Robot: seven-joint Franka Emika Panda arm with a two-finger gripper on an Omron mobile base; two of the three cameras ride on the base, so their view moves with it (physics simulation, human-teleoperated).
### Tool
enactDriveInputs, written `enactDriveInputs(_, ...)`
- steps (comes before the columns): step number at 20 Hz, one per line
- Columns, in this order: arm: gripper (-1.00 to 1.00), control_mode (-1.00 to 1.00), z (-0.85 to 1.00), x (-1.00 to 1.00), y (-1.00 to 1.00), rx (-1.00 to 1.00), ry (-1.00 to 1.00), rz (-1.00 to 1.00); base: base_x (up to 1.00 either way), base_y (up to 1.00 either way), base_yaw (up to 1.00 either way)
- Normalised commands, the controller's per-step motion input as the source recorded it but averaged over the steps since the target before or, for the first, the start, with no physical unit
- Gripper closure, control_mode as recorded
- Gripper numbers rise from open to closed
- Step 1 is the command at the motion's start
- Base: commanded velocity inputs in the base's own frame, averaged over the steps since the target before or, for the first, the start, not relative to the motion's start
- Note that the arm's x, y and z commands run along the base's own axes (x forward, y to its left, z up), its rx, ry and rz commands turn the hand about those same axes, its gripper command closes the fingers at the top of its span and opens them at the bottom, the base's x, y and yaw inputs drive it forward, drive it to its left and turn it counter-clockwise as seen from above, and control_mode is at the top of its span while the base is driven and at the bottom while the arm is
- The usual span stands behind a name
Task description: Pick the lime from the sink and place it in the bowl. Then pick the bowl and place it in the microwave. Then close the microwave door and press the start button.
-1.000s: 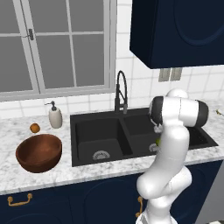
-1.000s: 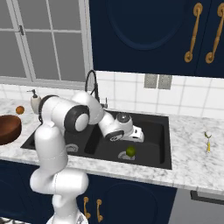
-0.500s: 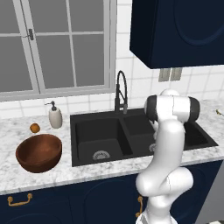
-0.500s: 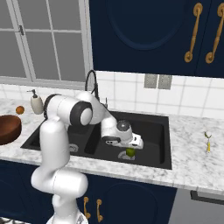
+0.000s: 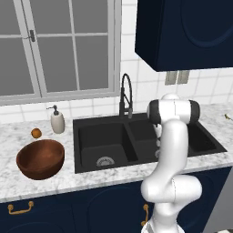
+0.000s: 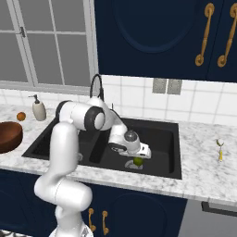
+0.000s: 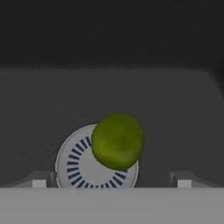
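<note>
The hand is hanging low inside the right basin of the matte black sink, its two fingers spread wide and gripping nothing. Just below it, the small, round, smooth yellow-green lime is sitting on the basin floor, lying partly over the round slotted metal drain and between the two light grey fingertips in the hand view. The wide, glossy, reddish-brown wooden bowl is resting on the speckled marble worktop left of the sink, near a small orange fruit
</note>
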Motion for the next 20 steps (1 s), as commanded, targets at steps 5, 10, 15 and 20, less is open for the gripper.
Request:
enactDriveInputs(5,-1.0,-1.0,-0.3,0.18,-0.01,0.0,0.0,0.0,0.0,0.0,0.0)
enactDriveInputs(10,-1.0,-1.0,-0.21,0.27,-0.04,0.0,0.02,0.0,0.0,0.0,0.0)
enactDriveInputs(15,-1.0,-1.0,-0.18,0.18,-0.15,0.0,0.03,0.0,0.0,0.0,0.0)
enactDriveInputs(20,-1.0,-1.0,-0.09,0.21,-0.11,0.0,0.0,0.0,0.0,0.0,0.0)
